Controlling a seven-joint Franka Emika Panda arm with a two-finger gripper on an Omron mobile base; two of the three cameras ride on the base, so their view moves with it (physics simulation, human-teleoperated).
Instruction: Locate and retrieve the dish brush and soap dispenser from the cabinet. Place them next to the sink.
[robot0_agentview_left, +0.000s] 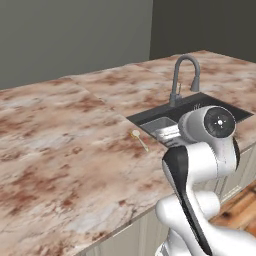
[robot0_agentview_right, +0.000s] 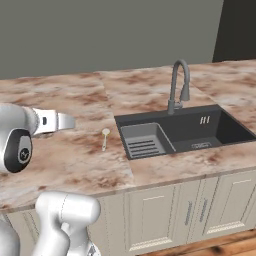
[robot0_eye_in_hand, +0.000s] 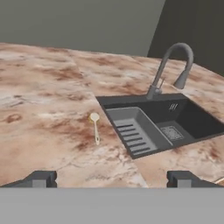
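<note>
The dish brush (robot0_eye_in_hand: 95, 129), a tiny cream-white brush with a round head, lies flat on the marble counter just left of the sink (robot0_eye_in_hand: 192, 122). It also shows as the brush (robot0_agentview_left: 139, 139) and the brush (robot0_agentview_right: 105, 138), its head pointing away from the counter's front edge. My gripper (robot0_eye_in_hand: 111, 178) hovers above the counter's near edge, open, with nothing between its fingers, and looks down at the brush and basin. The black sink (robot0_agentview_right: 200, 131) holds a grey rack (robot0_agentview_right: 142, 142) in its left part. The soap dispenser and the cabinet are out of view.
A grey gooseneck tap (robot0_agentview_right: 179, 85) rises behind the basin. Marble counter (robot0_agentview_left: 60, 150) spreads wide to the left of the sink (robot0_agentview_left: 142, 119). Cream door fronts (robot0_agentview_right: 185, 210) run below the counter. My own white arm (robot0_agentview_left: 200, 165) stands close in front.
</note>
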